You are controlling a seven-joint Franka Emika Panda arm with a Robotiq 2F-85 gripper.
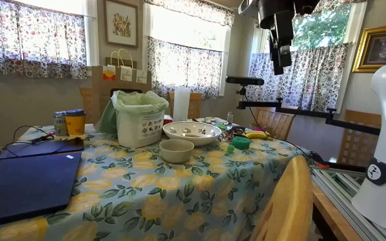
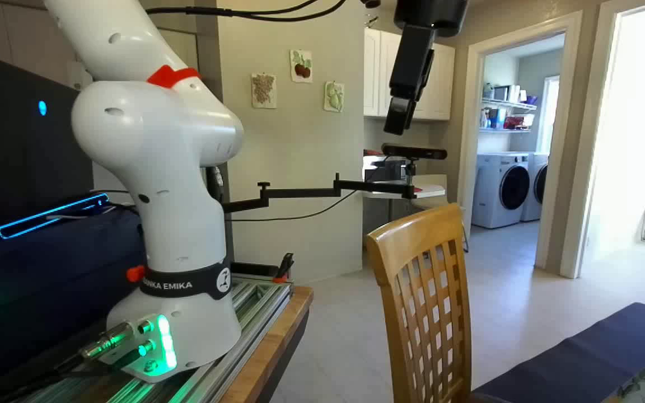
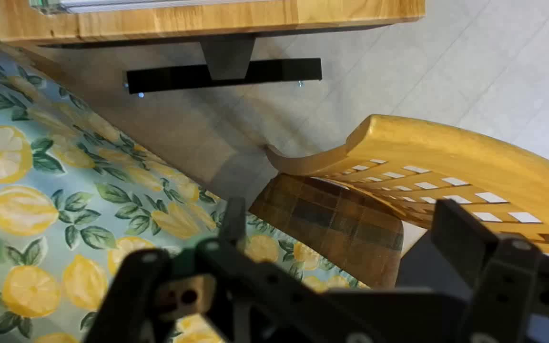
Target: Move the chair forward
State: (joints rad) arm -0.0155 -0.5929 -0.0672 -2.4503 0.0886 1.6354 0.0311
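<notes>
The light honey-coloured wooden chair (image 2: 420, 268) stands beside the table, its broad curved top rail and lattice back facing up towards the gripper. In an exterior view only the edge of its back (image 1: 288, 201) shows in the foreground. In the wrist view the chair back (image 3: 455, 147) fills the right side, with a plaid seat below it that is partly under the tablecloth. My gripper (image 3: 341, 221) is open and empty, its fingers apart. In both exterior views the gripper (image 1: 280, 65) hangs in the air well above the chair (image 2: 403, 115), not touching it.
The table with a lemon-print cloth (image 1: 179, 187) lies beside the chair, bearing a bin (image 1: 137, 127), bowls (image 1: 176, 150) and laptops (image 1: 32, 184). A black camera arm (image 2: 305, 193) reaches out beneath the gripper. The robot's wooden stand (image 3: 208, 21) is near the chair.
</notes>
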